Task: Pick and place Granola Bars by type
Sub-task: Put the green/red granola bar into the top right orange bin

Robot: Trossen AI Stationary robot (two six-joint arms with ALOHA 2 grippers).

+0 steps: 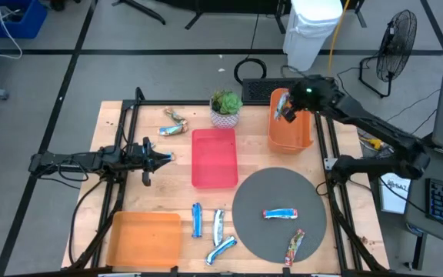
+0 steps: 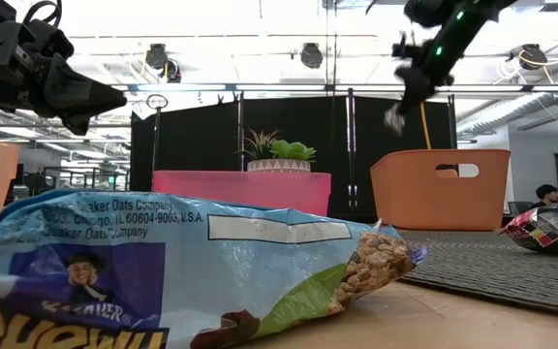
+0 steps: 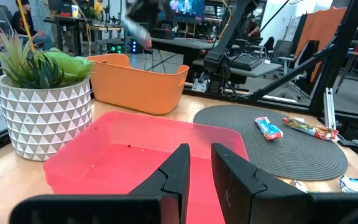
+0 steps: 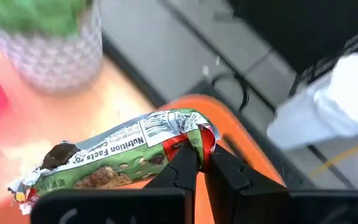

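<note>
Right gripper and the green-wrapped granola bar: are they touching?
Touching. The right wrist view shows the right gripper shut, pinching the red end of the green-wrapped granola bar between its fingertips, above the orange bin.

The right gripper point(image 4: 202, 163) pinches a granola bar point(image 4: 114, 157) above the orange bin point(image 4: 241, 134).

A potted green plant in a white patterned pot point(image 1: 225, 108) stood left of the tall orange plastic bin point(image 1: 291, 132) and behind the shallow pink plastic tray point(image 1: 214, 157), narrowing passage there. Bare wooden tabletop point(image 1: 125, 192) lay open left of the pink tray.
</note>
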